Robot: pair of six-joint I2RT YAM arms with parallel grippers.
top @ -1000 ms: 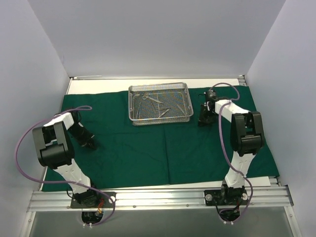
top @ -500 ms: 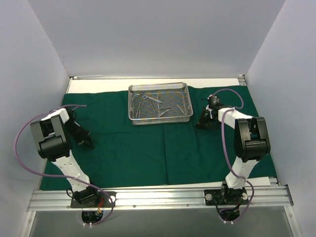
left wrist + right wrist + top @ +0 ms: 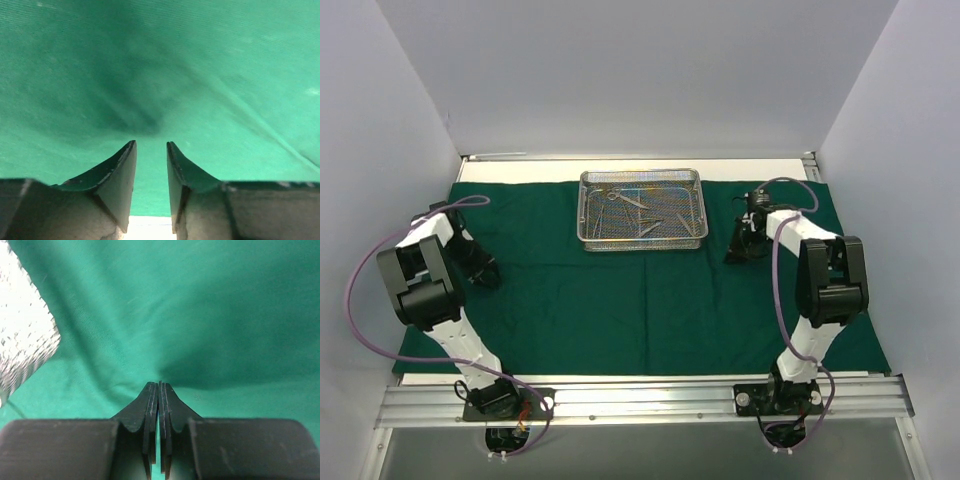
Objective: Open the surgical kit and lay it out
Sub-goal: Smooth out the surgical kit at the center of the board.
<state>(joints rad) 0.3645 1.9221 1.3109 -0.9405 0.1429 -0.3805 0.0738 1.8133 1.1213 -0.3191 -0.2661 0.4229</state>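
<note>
Your left gripper [image 3: 150, 145] has jaws parted above the dark green cloth wrap [image 3: 650, 300]; your right gripper [image 3: 158, 384] is closed, tips at the cloth. Between them, slightly beyond, sits the rectangular silver wire-mesh tray [image 3: 642, 173] of slim steel instruments [image 3: 645, 222]. Cloth looks limp; tray likely stiff, take its rim. Bare cloth lies behind both grippers

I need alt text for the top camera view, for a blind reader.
A green cloth lies spread over a table, with a wire tray of steel tools at its far edge. The left gripper and right gripper are low over it, one each side.
</note>
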